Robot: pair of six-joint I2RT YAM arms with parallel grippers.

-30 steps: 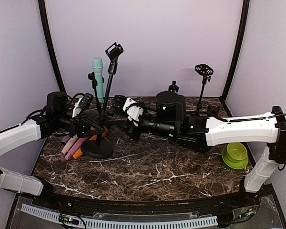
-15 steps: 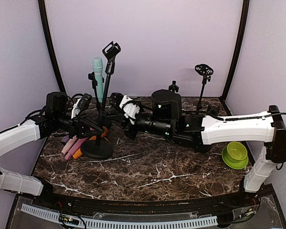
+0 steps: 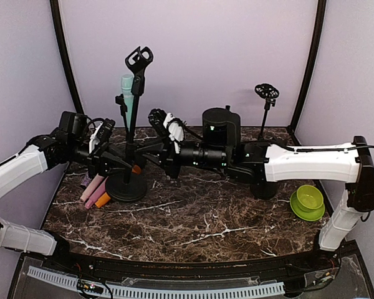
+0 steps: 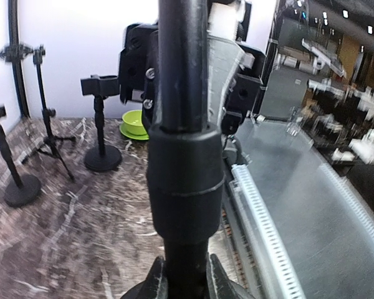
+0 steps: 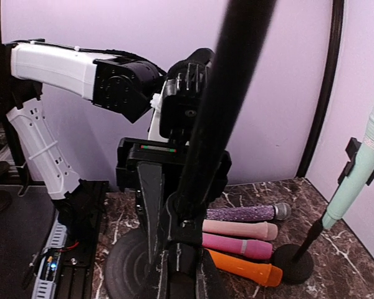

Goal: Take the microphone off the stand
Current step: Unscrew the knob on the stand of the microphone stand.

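Table: dark marble-look top (image 3: 193, 230) with white veins, lilac walls at the back and sides, black curved poles up the back corners.
Left arm: in low from the left, forearm roughly level, left gripper (image 4: 186, 283) clamped on the pole of the front stand (image 3: 132, 124), well above the base.
Right arm: stretched clear across from the far right, forearm level, right gripper (image 5: 181, 274) pinched tight on that same pole from the opposite side.
Microphone: mint microphone (image 3: 127, 93) parked in the clip of the rear stand (image 5: 293, 265), just behind the front stand's pole, neither gripper on it.
Axis: long axis near upright with a slight lean, wide head end up, thin end down.
Extras: purple, pink and orange mics (image 5: 243, 240) lying flat by the front stand's base; green bowl (image 3: 308, 200) way over on the right.
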